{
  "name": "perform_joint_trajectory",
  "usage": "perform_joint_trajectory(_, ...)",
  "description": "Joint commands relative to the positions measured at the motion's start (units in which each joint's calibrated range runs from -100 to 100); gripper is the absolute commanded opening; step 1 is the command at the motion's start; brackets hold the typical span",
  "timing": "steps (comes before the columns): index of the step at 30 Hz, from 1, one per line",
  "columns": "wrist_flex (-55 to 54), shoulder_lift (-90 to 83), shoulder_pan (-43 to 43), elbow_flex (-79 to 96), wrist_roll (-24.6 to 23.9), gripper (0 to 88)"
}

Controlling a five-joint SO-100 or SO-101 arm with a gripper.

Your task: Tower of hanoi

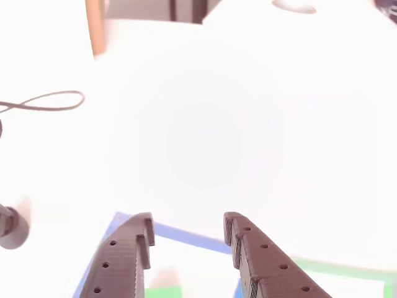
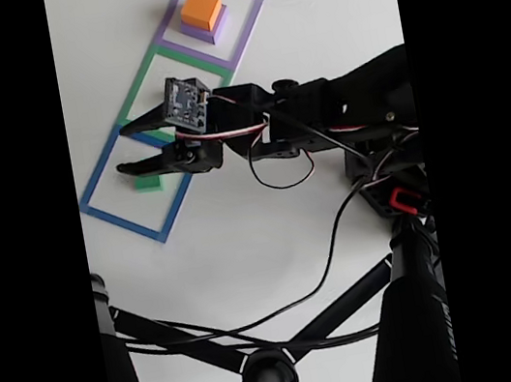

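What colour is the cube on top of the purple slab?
Orange cube, seen best in the fixed view.

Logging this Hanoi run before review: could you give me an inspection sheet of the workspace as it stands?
Surface: white matte table carrying flat blue square outline, green square outline and purple square outline in a row.
Job's things: orange cube sits on the pale-purple slab inside the purple outline; green cube lies in the blue outline; the blue cube is mostly hidden under the arm.
Clutter: nothing seen.
Grippers: dark two-finger gripper open, over the green cube.
Cables: black cable trails from the arm; a thin looped wire lies on the table.
Surroundings: black tripod legs in the foreground.
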Motion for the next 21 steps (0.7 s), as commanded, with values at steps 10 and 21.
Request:
perform_joint_trajectory(10,86.35,-15.10,15.30,-57.63,-3.07,1.8)
perform_joint_trajectory(21,92.10,-18.41,22.68,-59.54,-0.87,4.0)
